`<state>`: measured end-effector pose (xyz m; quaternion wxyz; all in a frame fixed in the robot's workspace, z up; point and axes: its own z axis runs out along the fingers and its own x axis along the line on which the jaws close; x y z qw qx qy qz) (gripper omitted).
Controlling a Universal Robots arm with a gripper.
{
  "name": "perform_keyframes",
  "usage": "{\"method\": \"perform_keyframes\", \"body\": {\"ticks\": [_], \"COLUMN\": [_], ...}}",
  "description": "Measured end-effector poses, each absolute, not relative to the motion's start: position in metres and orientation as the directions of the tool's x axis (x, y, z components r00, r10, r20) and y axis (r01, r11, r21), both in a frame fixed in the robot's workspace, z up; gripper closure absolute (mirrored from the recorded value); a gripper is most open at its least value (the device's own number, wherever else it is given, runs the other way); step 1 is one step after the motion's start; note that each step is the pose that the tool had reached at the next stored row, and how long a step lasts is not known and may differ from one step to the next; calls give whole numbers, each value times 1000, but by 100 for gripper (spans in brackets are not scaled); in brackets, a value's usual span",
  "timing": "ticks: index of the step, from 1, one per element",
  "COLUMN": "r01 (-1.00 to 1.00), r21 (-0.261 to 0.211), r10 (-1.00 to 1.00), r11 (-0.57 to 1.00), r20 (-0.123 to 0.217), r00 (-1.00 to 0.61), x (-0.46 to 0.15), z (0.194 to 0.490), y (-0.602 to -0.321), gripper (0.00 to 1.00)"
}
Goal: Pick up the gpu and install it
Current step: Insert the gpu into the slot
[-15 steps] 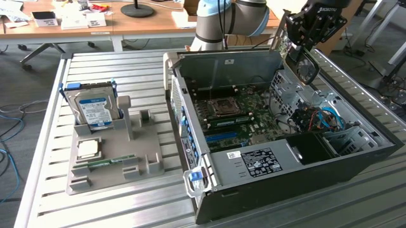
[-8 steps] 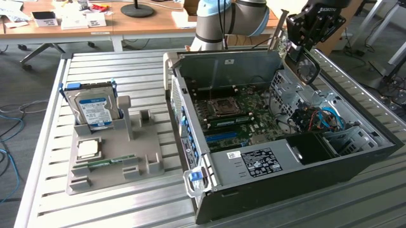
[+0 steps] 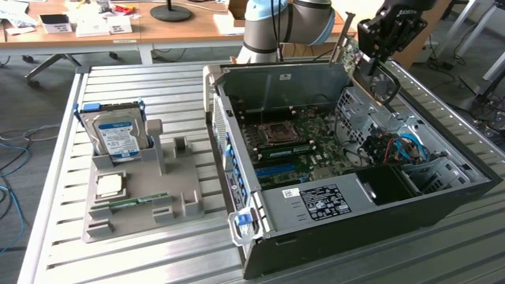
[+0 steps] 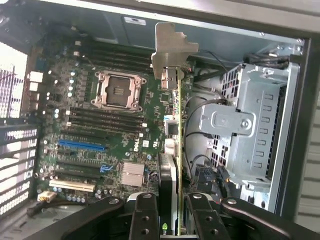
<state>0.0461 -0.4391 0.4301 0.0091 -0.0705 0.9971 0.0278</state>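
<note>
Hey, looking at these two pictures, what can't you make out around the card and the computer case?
Wrist view: the gpu stands edge-on, so its faces are hidden.
Wrist view: the gpu covers a strip of the motherboard behind it.
Wrist view: the claw gripping it is cut off by the picture's edge.
Exterior view: the hard drive label's print is too small to read.

Even, diffuse light over the slatted desk [image 3: 142, 254] — shadows soft. The case [image 3: 332, 248] interior is dimmer; in the wrist view its vented panel [image 4: 12, 80] glares white beside the evenly lit motherboard [image 4: 55, 100].
</note>
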Motion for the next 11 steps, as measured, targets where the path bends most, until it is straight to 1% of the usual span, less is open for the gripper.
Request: {"method": "perform_keyframes", "body": {"ticks": [8,11], "r01": [-145,-183], "r21": [54,54], "r10": [-144,-182], "r11": [988,982], "r20": [-22,-22], "r00": [-989,-983], "x": [46,46], "z": [430,430], "y": [-439,-439], "gripper": [73,73]}}
